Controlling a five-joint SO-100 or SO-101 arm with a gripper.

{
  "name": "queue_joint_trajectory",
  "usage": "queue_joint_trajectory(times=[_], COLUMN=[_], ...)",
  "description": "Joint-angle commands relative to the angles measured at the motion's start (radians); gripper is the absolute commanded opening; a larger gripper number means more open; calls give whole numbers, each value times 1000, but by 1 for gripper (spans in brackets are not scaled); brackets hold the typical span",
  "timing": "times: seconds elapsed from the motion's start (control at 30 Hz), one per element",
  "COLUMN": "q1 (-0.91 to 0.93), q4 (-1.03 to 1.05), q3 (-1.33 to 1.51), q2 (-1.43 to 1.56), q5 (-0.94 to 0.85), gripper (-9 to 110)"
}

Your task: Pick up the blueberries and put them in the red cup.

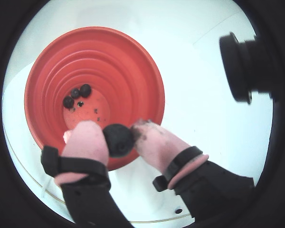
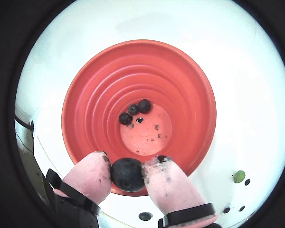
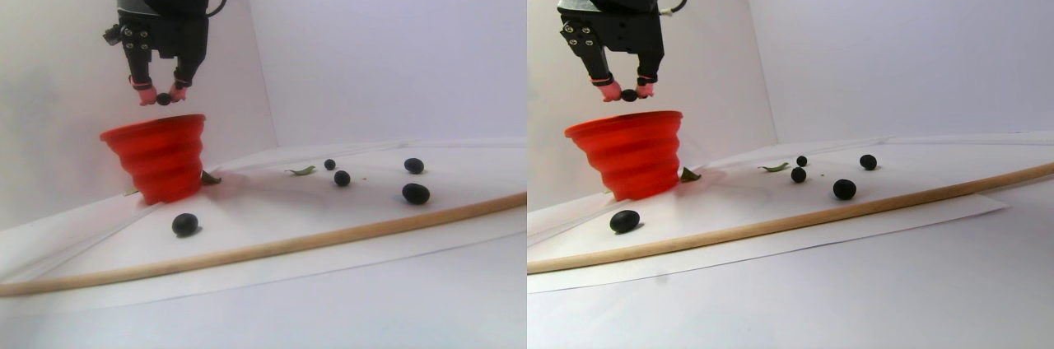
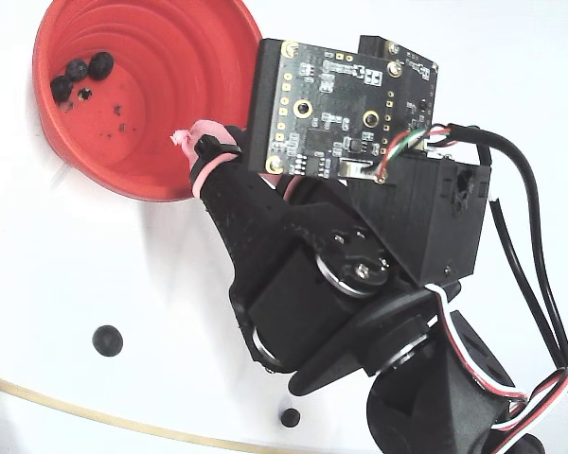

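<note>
Above the red cup point(image 3: 156, 155), at the left of the stereo pair view, the gripper point(image 3: 163, 99) hangs with its 2 pink-capped fingers point(image 1: 85, 142) clamped on 1 blueberry point(image 1: 118, 139). Both wrist views place that berry over the near rim of the cup rather than over its middle. Further in, 3 blueberries point(image 2: 134, 110) already lie together on the cup's floor, among dark specks.

To the right of the cup in the stereo pair view, a green leaf point(image 3: 301, 170) lies on the white sheet point(image 3: 329, 225), then 4 loose berries point(image 3: 415, 193) are scattered well apart, with 1 more berry point(image 3: 184, 223) in front of the cup. A long wooden rod point(image 3: 346, 230) crosses the sheet in front of them all.

The risk is a release too near the rim: the berry could strike the edge, bounce out and roll across the sheet. The stained finger caps suggest the fruit is soft, so it may also stick to 1 cap and drop late or sideways.
</note>
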Motion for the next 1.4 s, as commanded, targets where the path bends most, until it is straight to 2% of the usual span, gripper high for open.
queue_joint_trajectory(times=[0.0,0.57,1.37], q1=[-43,-17,95], q4=[-46,-109,49], q3=[-95,-83,8], q2=[9,9,216], q5=[6,-3,-35], gripper=[13,17,16])
